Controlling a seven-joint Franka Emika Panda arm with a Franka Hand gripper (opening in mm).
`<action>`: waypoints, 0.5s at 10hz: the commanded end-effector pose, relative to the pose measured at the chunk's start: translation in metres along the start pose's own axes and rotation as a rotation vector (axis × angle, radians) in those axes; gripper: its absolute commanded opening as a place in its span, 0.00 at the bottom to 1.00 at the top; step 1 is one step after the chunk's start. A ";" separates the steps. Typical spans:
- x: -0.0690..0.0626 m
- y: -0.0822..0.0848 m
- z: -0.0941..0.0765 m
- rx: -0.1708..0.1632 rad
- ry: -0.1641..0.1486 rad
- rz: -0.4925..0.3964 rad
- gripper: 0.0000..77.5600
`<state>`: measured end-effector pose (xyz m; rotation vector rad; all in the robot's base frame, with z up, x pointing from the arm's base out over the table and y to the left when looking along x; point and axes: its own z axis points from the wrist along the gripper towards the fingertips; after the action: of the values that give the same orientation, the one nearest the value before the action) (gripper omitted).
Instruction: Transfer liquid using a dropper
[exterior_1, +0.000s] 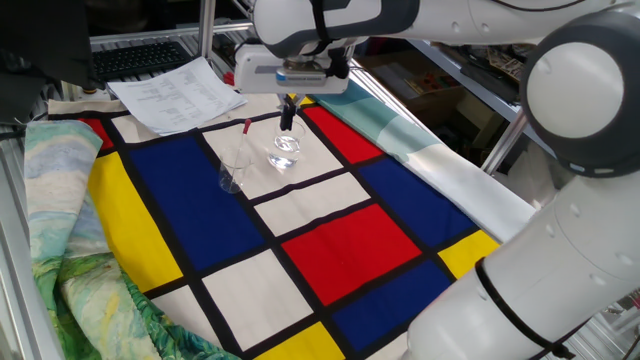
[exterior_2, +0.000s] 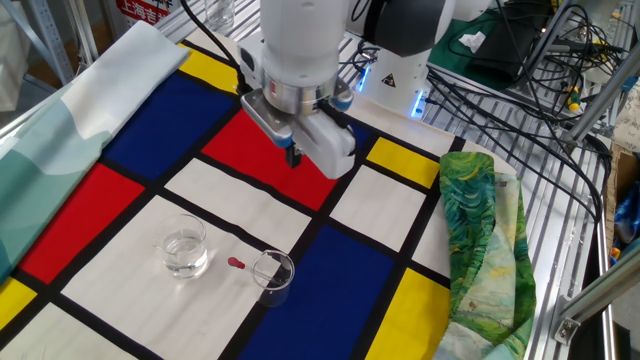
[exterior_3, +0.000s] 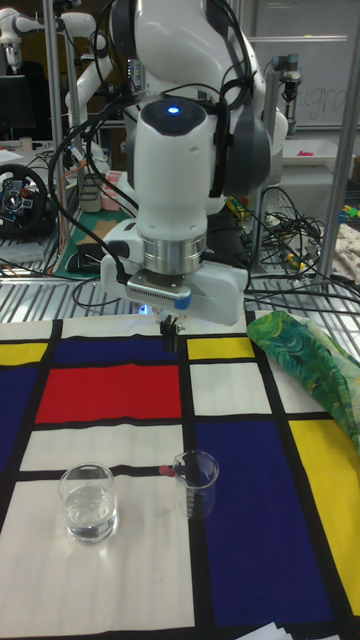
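Note:
A wide clear glass (exterior_2: 185, 248) (exterior_1: 285, 150) (exterior_3: 89, 502) stands on a white square of the checked cloth and holds the liquid (exterior_2: 185, 262), a shallow clear layer. Beside it is a smaller glass (exterior_2: 272, 272) (exterior_1: 234, 175) (exterior_3: 195, 483). The dropper leans in it, its small red bulb (exterior_2: 236, 263) (exterior_1: 246, 126) (exterior_3: 162, 470) sticking out over the rim; its clear tube is hard to make out. My gripper (exterior_2: 294, 158) (exterior_1: 288, 116) (exterior_3: 168, 336) hangs above the cloth, behind both glasses and apart from them, fingers together with nothing between them.
A green patterned cloth (exterior_2: 480, 230) (exterior_1: 60, 230) lies bunched at one side of the table and a pale teal cloth (exterior_1: 410, 135) along the other. Papers (exterior_1: 180, 92) and a keyboard (exterior_1: 140, 58) sit past the far edge. Cables (exterior_2: 520, 60) trail beside the robot base.

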<state>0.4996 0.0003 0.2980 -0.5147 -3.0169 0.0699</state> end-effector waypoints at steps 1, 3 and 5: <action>-0.009 0.003 0.000 0.003 0.010 0.066 0.00; -0.013 0.004 0.002 0.003 0.006 0.073 0.00; -0.020 0.006 0.004 0.002 0.005 0.085 0.00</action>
<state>0.5137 0.0002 0.2933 -0.6247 -2.9878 0.0768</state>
